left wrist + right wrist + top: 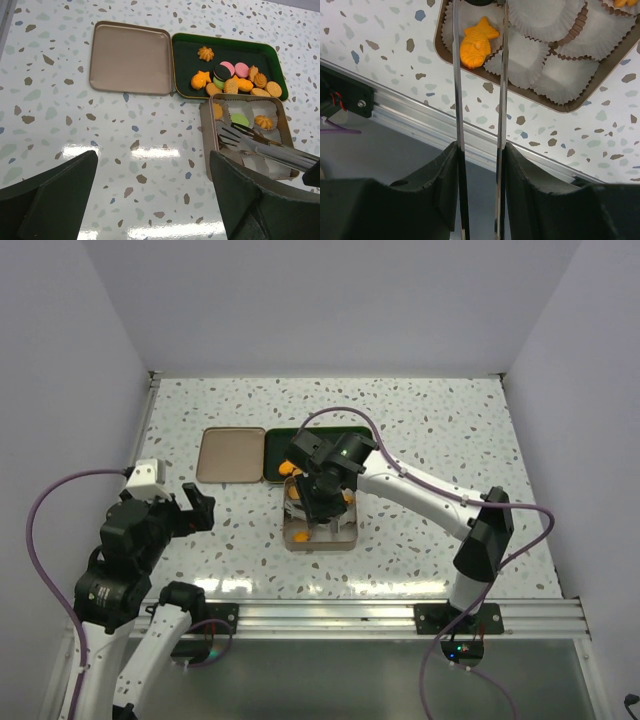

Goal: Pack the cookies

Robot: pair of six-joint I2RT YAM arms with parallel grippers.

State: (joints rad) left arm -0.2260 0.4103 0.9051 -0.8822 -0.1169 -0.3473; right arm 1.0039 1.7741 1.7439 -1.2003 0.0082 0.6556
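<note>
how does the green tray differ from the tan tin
Colour: the green tray is dark green, the tan tin tan. Contents: the tray holds loose cookies; the tin has white paper cups, few filled. Both are shallow rounded rectangles.

No writing, label, brand or number is legible on anything here.
</note>
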